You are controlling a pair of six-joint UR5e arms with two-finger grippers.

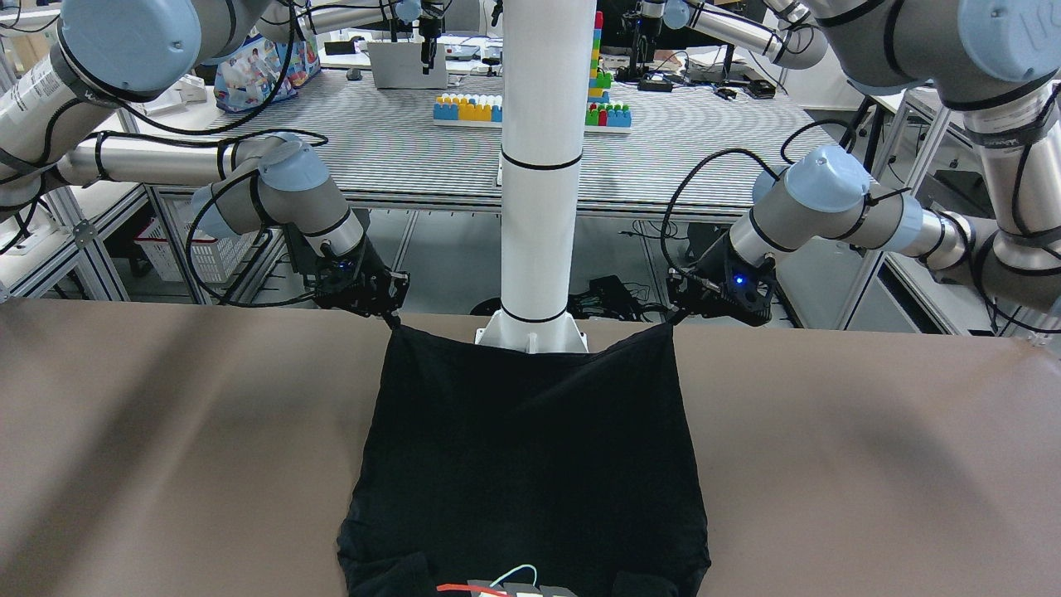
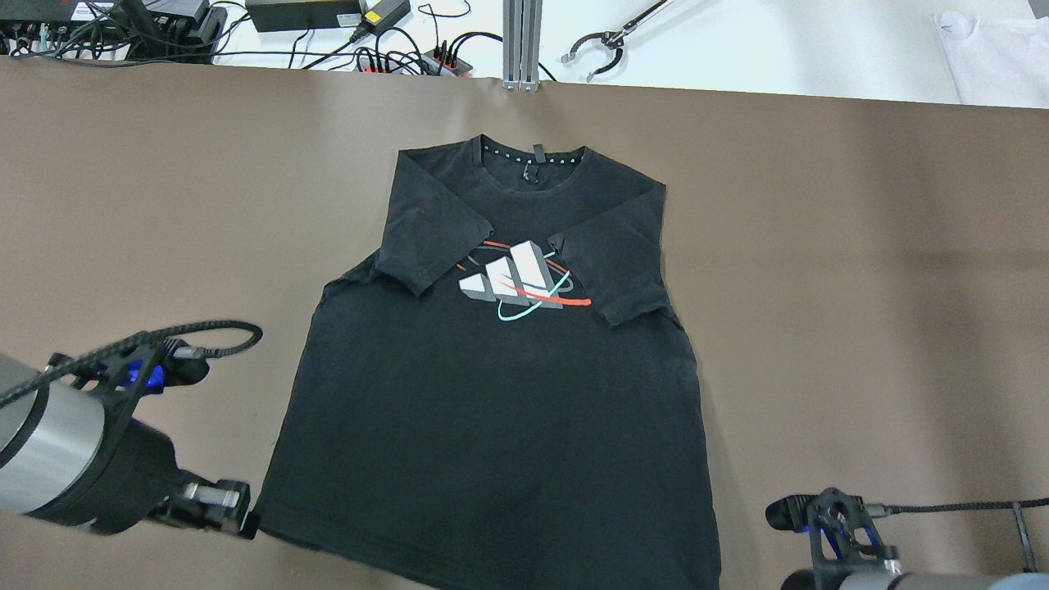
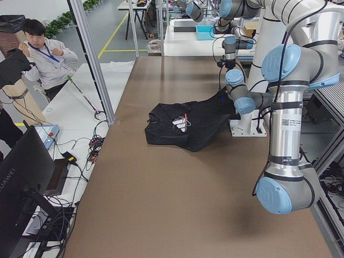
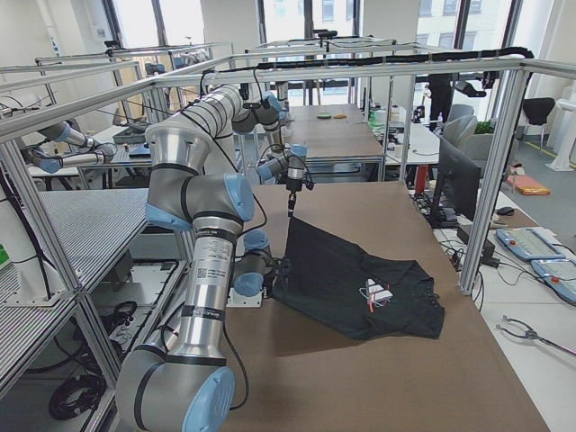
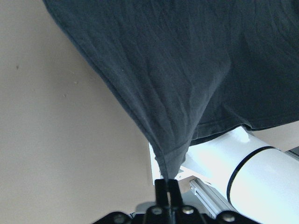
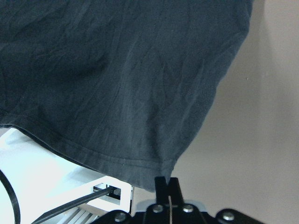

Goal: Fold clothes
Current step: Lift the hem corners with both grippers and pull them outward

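Observation:
The clothes (image 2: 492,410) are a black T-shirt with a white, red and teal print, lying face up on the brown table (image 2: 860,287). Both sleeves are folded in over the chest. My left gripper (image 1: 673,319) is shut on one bottom hem corner. The left wrist view shows that corner pinched to a point in the gripper (image 5: 167,183). My right gripper (image 1: 392,319) is shut on the other hem corner, also seen in the right wrist view (image 6: 167,181). The hem between them hangs well above the table in front of the white pillar (image 1: 540,166).
The pillar's base plate (image 1: 530,336) stands at the robot's edge of the table, between my two arms. Power bricks and cables (image 2: 328,16) lie beyond the far edge. A person (image 3: 45,54) sits near a monitor (image 3: 27,177) on the operators' side.

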